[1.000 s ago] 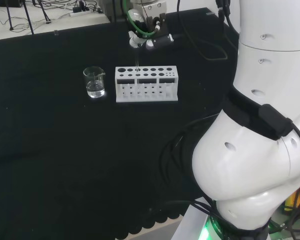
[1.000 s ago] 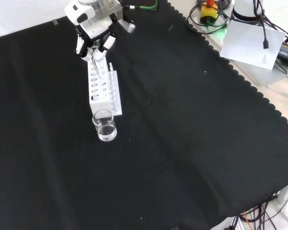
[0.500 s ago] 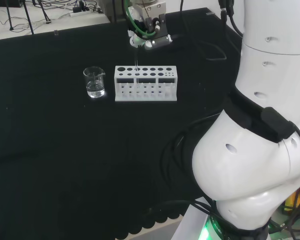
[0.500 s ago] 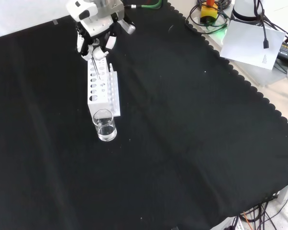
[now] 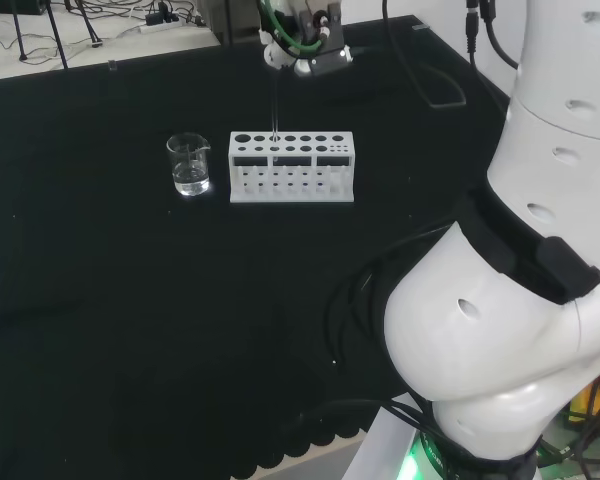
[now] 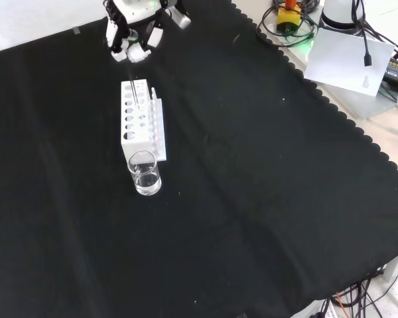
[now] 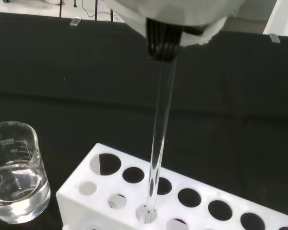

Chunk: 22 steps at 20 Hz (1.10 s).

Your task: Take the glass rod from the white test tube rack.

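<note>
The white test tube rack (image 5: 292, 182) stands on the black cloth with several round holes in its top. A clear glass rod (image 5: 276, 100) hangs upright over it, pinched at its upper end by the hand (image 5: 305, 45), which is above and behind the rack. In the front view the hand (image 6: 136, 33) sits at the top edge, the rod (image 6: 136, 83) slanting down to the rack (image 6: 134, 140). In the wrist view the rod (image 7: 159, 129) runs from the dark fingertips (image 7: 162, 45) down to a hole mouth in the rack (image 7: 72, 197); its lowest tip looks level with that hole.
A small glass beaker (image 5: 188, 165) with a little clear liquid stands just left of the rack in the head view, nearer the camera in the front view (image 6: 144, 173). The arm's white links (image 5: 520, 300) stand at the head view's right. Cables and a paper sheet (image 6: 348, 56) lie beyond the cloth's scalloped edge.
The hand has risen straight up with the rod pinched in it, drawing the rod's lower end up to about the hole mouth of the rack. Rack and beaker have stayed put.
</note>
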### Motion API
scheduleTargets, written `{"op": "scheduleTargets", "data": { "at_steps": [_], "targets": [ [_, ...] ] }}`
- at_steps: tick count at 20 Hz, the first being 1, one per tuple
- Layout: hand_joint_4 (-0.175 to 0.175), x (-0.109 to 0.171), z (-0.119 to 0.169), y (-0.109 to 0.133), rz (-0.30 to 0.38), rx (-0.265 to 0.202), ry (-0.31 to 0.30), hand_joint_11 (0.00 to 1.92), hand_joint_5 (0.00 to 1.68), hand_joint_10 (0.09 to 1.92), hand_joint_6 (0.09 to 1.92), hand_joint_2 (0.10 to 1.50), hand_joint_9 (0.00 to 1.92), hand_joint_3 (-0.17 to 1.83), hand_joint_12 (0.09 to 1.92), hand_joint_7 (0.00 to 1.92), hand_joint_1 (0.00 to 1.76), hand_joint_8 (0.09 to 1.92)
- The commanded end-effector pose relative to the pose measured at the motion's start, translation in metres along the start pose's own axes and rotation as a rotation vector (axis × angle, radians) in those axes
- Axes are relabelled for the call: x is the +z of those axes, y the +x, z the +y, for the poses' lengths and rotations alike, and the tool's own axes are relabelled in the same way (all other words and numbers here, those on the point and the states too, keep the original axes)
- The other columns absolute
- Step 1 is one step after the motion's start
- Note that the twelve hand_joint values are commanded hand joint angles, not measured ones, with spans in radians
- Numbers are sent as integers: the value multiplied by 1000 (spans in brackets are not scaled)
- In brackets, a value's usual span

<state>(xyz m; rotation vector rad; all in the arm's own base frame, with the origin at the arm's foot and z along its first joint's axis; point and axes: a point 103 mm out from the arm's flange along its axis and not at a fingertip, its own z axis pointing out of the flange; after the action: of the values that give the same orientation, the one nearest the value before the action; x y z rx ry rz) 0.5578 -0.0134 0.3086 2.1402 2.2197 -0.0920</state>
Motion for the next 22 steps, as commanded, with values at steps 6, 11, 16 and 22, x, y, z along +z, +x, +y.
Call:
{"op": "scheduleTargets", "data": {
  "at_steps": [6, 11, 16, 22],
  "targets": [
    [-175, -69, -35, -1, 5, -11, -44, 1686, 1132, 954, 664, 683, 1650, 707, 885, 1219, 1315, 1069],
    [-175, -89, -44, 6, 6, -21, -72, 1686, 1134, 951, 660, 682, 1653, 707, 890, 1221, 1315, 1065],
    [-175, -93, -45, 11, 15, -31, -83, 1685, 1136, 949, 657, 682, 1655, 707, 893, 1223, 1315, 1062],
    [-175, -92, -42, 19, 12, -51, -81, 1686, 1138, 946, 653, 681, 1658, 706, 897, 1225, 1316, 1058]
  ]
}}
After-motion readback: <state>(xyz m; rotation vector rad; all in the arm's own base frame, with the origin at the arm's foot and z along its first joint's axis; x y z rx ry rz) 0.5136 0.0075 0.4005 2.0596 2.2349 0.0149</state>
